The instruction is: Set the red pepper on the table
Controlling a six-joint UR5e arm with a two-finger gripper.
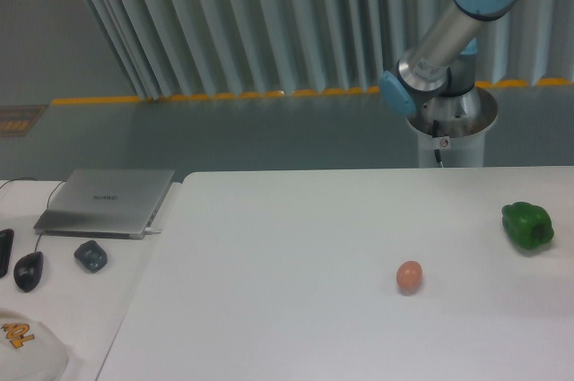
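Observation:
The red pepper is out of view. The white table (287,246) fills the lower middle and right of the frame. Only part of my arm (448,31) shows, rising from its base behind the table's far right edge and leaving the frame at the top right. The gripper itself is out of the frame.
A green bell pepper (527,225) lies near the table's right edge. A small tan-orange egg (409,276) rests right of centre. On a separate desk at the left are a closed laptop (106,201), a mouse (29,270), a dark small object (91,255) and a white cap (27,354).

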